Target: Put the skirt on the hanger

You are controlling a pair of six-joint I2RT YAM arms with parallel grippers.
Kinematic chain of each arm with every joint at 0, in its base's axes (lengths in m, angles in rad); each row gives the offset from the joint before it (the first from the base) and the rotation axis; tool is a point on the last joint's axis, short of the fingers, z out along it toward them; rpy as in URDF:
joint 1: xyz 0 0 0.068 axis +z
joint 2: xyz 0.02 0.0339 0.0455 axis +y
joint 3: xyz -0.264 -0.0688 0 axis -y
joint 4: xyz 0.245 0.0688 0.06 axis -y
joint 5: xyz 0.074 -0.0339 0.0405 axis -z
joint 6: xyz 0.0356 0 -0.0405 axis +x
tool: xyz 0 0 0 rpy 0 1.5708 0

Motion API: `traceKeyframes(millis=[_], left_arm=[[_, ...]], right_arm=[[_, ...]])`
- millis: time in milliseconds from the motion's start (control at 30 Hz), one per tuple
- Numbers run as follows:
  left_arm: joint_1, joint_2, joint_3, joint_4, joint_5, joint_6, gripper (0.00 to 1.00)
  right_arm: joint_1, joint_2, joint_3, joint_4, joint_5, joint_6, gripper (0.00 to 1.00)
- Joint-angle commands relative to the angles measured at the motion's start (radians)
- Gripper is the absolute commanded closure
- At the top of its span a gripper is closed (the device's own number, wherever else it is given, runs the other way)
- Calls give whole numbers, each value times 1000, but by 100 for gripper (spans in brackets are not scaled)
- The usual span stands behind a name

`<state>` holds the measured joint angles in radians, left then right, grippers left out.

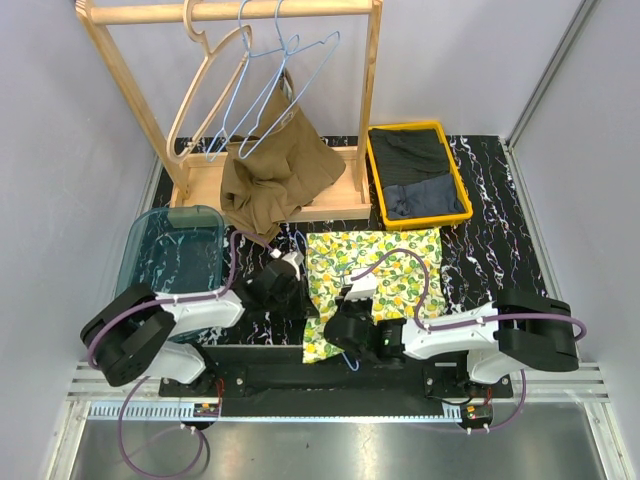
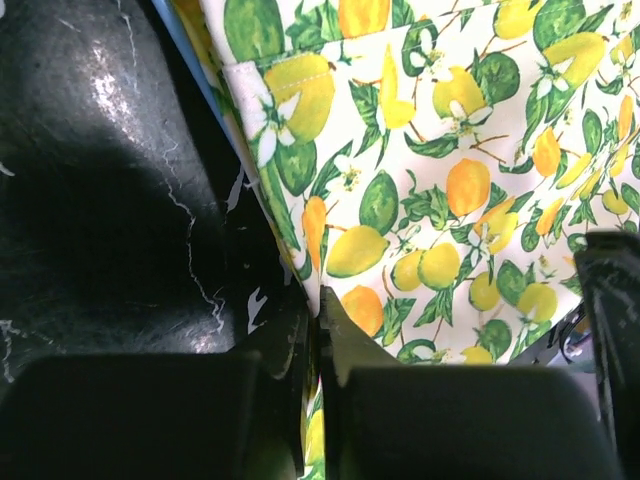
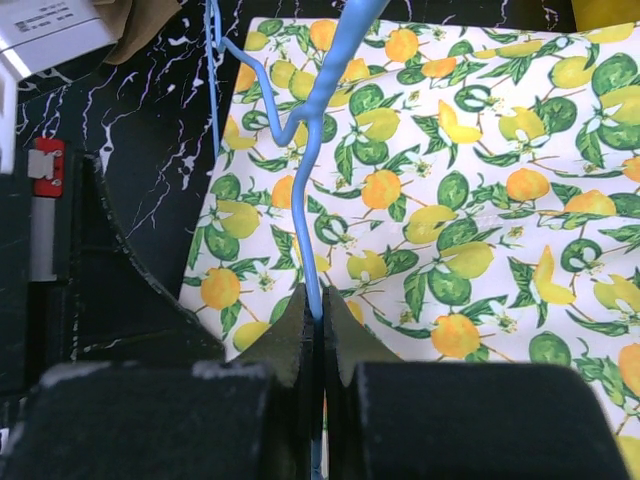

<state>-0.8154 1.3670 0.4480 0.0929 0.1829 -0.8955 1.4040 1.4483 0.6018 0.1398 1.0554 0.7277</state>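
Observation:
The skirt, white with a lemon print, lies flat on the black marble table between the two arms. My left gripper is at the skirt's left edge. In the left wrist view the gripper is shut on the skirt's hem. My right gripper sits over the near left part of the cloth. In the right wrist view the gripper is shut on the wire of a blue hanger. The hanger lies across the skirt, one end of its shoulder just past the far left corner.
A wooden rack at the back carries a wooden hanger and blue wire hangers. A brown garment is heaped on its base. A yellow bin of dark clothes stands back right. A teal clear tub stands left.

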Motion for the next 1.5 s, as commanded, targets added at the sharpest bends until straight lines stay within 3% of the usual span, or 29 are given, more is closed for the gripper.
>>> traceKeyframes(millis=[0,367,767,833,867,967,1100,1233,1467], left_arm=[[-4,-84,31,-88,-37,35,100],[-125,-248,124,-260,-126,69,100],[-137,-434,81,-417,-227,29,100],[-137,-424,77,-403,-224,29,62],[-136,-408,78,-397,-227,29,49],[-131,-356,112,-386,-244,62,32],[-71,-295,196,-400,-243,124,21],[50,-214,248,-345,-212,162,20],[120,50,363,-188,-111,184,21]], right_arm=[[-20,-31,24,-26,48,38,100],[-68,26,61,-29,51,58,100],[-178,-32,9,-92,29,144,100],[-178,-39,-8,-95,11,151,100],[-178,-39,-11,-94,-1,151,100],[-178,-31,-17,-94,-32,154,100],[-177,-25,-22,-94,-49,165,100],[-178,-26,-23,-94,-60,167,100],[-178,-51,-45,-95,-100,173,100]])
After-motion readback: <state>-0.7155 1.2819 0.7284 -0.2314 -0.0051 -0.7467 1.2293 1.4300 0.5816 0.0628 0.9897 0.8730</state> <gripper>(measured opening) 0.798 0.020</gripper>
